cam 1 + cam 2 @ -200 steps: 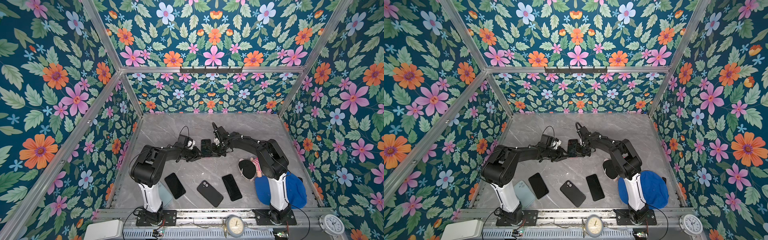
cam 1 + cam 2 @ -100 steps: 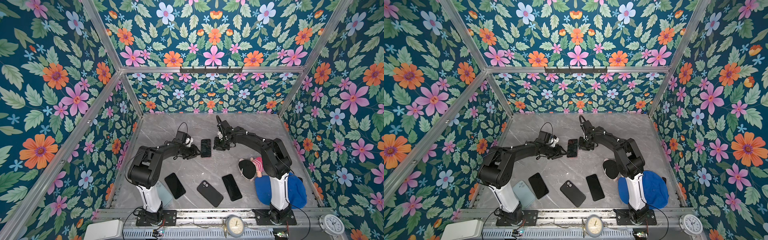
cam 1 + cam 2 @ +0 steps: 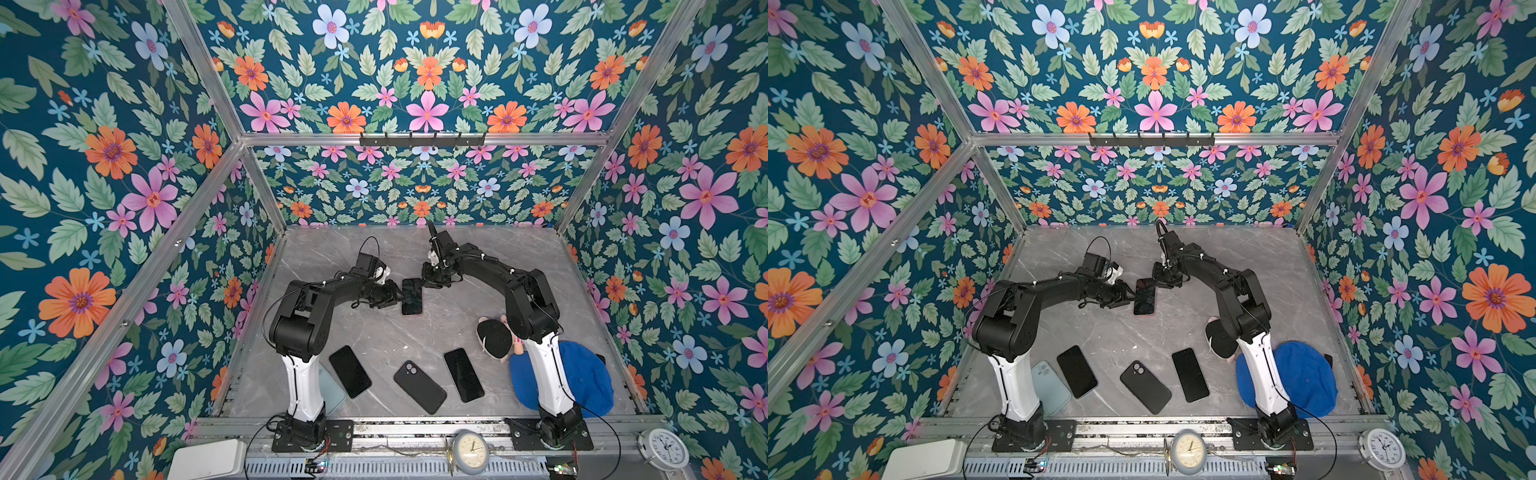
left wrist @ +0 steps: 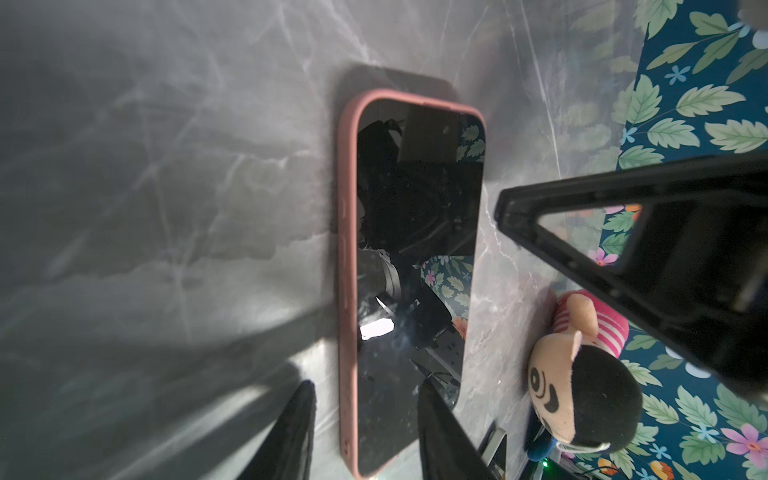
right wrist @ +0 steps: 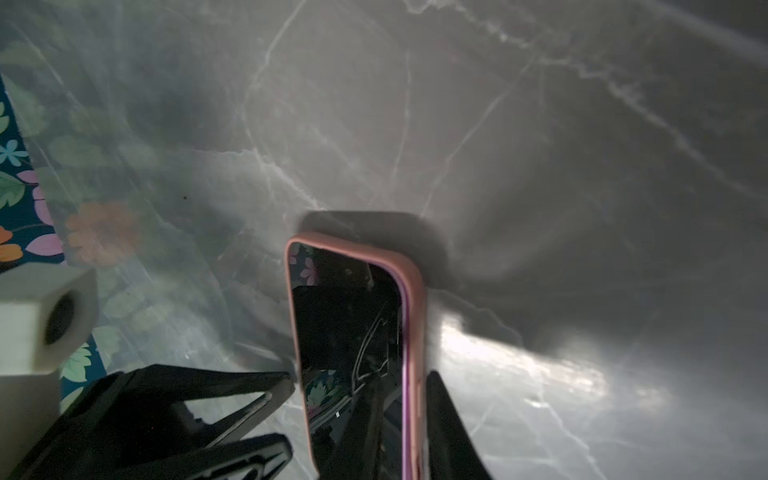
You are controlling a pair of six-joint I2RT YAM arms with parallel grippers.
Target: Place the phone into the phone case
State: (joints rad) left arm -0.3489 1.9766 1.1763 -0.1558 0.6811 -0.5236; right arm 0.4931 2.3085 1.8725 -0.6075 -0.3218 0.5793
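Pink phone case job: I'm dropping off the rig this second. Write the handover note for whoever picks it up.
Left gripper: open, jaws apart beside the black glass-fronted phone, gripping nothing.
Right gripper: at the phone's far right corner in a top view; part open.
Things: phone lies screen up partly inside the soft pink phone case, flat on the grey marble-pattern table.
Done: phone is partly in the case.
To do: seat the right long edge, which still stands above the rim; then back both arms off.
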